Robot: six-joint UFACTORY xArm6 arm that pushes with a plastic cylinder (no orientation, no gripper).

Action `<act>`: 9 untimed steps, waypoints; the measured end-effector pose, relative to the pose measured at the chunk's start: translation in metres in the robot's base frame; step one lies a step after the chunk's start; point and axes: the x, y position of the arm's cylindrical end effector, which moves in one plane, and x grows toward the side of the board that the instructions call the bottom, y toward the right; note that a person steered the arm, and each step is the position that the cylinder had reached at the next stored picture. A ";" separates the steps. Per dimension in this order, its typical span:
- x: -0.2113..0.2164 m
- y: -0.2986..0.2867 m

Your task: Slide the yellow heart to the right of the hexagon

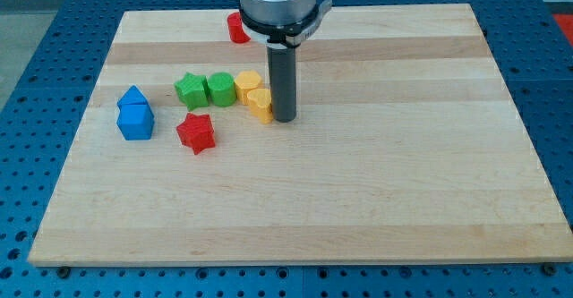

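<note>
Tip: my tip [284,118] rests on the counter [376,191]; a bare rod, no fingers.
Yellow heart: the yellow heart [260,105] touches the tip's left side.
Yellow hexagon: the yellow hexagon [247,86] sits just above-left of the heart.
Green blocks: two green blocks [204,90] lie left of the hexagon.

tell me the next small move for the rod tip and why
Probably circle my tip round to the view's left of the yellow heart block. It sits at the heart's right edge now, and the heart lies just below the yellow hexagon block, so pushing from here would send it leftward.
</note>
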 end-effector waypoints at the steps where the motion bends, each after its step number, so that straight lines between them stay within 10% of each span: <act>1: 0.017 0.009; 9: 0.007 -0.032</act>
